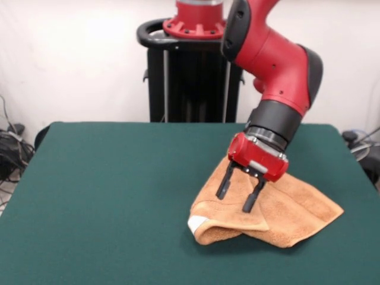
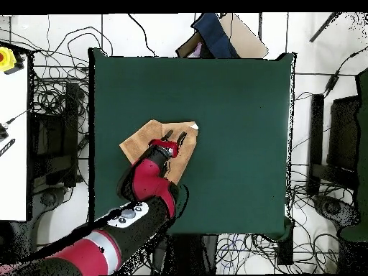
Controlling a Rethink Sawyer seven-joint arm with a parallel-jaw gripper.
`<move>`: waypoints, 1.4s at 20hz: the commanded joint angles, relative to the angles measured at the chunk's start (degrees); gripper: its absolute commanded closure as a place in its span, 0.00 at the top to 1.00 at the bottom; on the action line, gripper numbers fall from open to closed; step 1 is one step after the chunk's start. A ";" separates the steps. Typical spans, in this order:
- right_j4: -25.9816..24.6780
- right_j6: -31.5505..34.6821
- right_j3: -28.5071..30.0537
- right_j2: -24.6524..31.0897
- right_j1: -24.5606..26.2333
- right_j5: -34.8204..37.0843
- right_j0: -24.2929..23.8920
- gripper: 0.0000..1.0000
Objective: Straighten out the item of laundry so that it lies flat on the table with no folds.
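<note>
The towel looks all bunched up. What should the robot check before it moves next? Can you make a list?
1. Towel lying flat: not ok, one edge is folded over on itself.
2. Gripper open: ok, the fingers are spread apart.
3. Gripper over the towel: ok, both views show it above the cloth.
4. Fingers touching the cloth: cannot tell.
5. White tag found: ok, it sits at the folded corner.
6. Room on the table to spread out: ok, green top shows all around.
</note>
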 commanded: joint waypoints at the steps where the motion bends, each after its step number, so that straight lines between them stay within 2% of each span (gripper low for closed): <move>1: -2.34 10.58 -1.17 10.18 -2.08 7.01 -2.73 1.00; 8: -4.39 10.51 -1.01 12.19 -3.28 7.79 -4.67 1.00; 11: -9.03 10.55 -0.32 17.57 -6.47 12.03 -9.92 1.00; 13: -14.46 8.54 0.03 24.65 -9.11 18.19 -17.03 1.00; 15: -19.40 6.89 0.14 30.85 -9.91 21.11 -23.35 1.00; 17: -21.26 6.44 0.19 33.09 -9.93 22.16 -25.87 1.00; 21: -22.64 6.49 -0.51 33.36 -9.57 22.04 -26.96 1.00; 24: -24.33 5.51 -0.32 36.04 -9.65 24.63 -29.72 1.00; 25: -25.13 5.28 -0.22 37.44 -9.73 25.86 -31.10 0.00; 28: -25.78 4.99 0.12 39.50 -9.87 27.21 -33.01 0.00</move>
